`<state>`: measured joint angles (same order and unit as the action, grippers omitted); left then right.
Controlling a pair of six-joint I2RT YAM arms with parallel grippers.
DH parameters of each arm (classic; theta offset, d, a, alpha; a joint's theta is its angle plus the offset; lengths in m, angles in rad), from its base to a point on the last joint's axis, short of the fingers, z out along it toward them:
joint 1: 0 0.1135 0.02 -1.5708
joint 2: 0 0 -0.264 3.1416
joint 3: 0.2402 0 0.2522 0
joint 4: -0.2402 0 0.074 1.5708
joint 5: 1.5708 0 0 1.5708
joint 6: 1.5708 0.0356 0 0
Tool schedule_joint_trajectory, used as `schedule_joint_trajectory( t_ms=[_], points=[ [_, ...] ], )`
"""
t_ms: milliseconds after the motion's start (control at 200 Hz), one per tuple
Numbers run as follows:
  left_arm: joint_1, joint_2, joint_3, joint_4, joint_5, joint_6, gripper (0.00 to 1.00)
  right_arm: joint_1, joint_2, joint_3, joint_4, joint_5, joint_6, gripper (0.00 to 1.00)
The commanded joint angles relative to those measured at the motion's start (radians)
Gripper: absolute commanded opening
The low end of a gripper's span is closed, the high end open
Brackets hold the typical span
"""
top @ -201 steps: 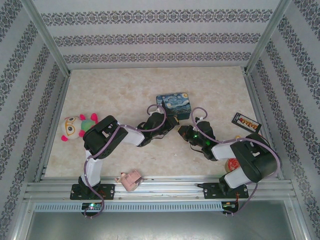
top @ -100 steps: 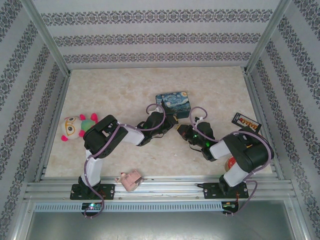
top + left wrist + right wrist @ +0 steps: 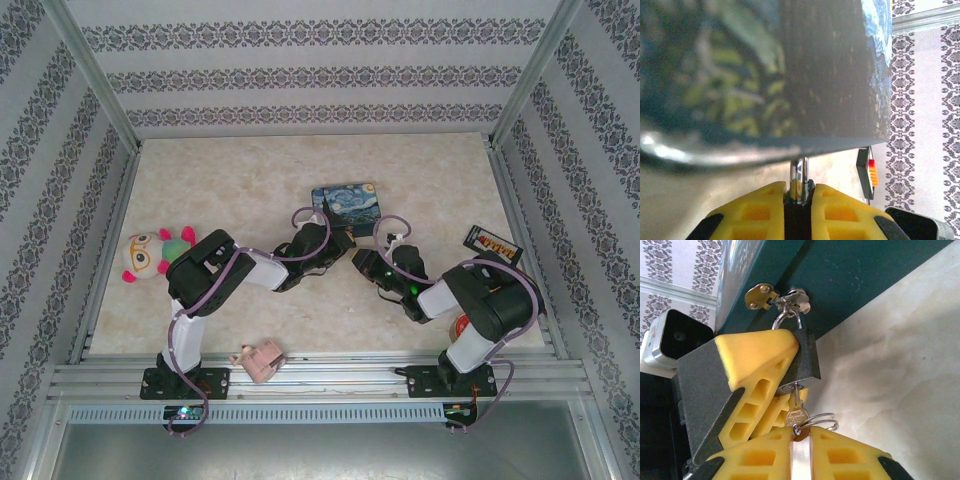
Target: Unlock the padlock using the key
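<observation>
The small dark padlock (image 3: pixel 809 359) hangs by its silvery shackle (image 3: pixel 786 319) from the hasp of the blue painted tin (image 3: pixel 347 204). My left gripper (image 3: pixel 799 194) is shut on the padlock's body (image 3: pixel 799 212), and its yellow fingers (image 3: pixel 757 357) clamp it from the left in the right wrist view. The key (image 3: pixel 797 412) sits in the lock's bottom with its wire ring (image 3: pixel 819 423) hanging to the right. My right gripper (image 3: pixel 800 440) stands just below, jaws slightly parted, with the key's head between the fingertips. Both grippers meet in front of the tin (image 3: pixel 350 252).
A plush toy (image 3: pixel 155 254) lies at the left. A pink object (image 3: pixel 260 362) rests by the near rail. A black and orange pack (image 3: pixel 492 243) and a red item (image 3: pixel 464 325) sit at the right. Patterned walls enclose the table (image 3: pixel 230 180).
The right arm's elbow has swung in toward the centre. The right gripper's jaws have parted a little around the key's head. The left arm has held still.
</observation>
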<state>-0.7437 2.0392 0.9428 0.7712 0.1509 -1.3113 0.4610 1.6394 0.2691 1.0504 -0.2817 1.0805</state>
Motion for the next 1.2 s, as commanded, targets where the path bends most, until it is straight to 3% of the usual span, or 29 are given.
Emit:
schedule_joint_trajectory(
  t_ms=[0, 240, 495, 700, 904, 1194],
  points=[
    [0.003, -0.033, -0.005, 0.006, 0.065, -0.011, 0.02, 0.017, -0.034, -0.024, -0.012, 0.028, -0.062, 0.20],
    [0.030, -0.052, 0.015, -0.071, 0.097, 0.001, 0.02, 0.056, -0.146, -0.005, -0.235, 0.109, -0.153, 0.22],
    [0.050, -0.077, 0.051, -0.189, 0.120, 0.044, 0.03, 0.139, -0.353, 0.125, -0.733, 0.301, -0.323, 0.30],
    [0.058, -0.078, 0.087, -0.249, 0.159, 0.050, 0.03, 0.211, -0.368, 0.252, -0.974, 0.438, -0.453, 0.32],
    [0.064, -0.085, 0.100, -0.280, 0.183, 0.061, 0.03, 0.264, -0.319, 0.346, -1.076, 0.527, -0.552, 0.34],
    [0.073, -0.077, 0.100, -0.260, 0.225, 0.035, 0.03, 0.285, -0.268, 0.403, -1.108, 0.543, -0.664, 0.36]
  ],
)
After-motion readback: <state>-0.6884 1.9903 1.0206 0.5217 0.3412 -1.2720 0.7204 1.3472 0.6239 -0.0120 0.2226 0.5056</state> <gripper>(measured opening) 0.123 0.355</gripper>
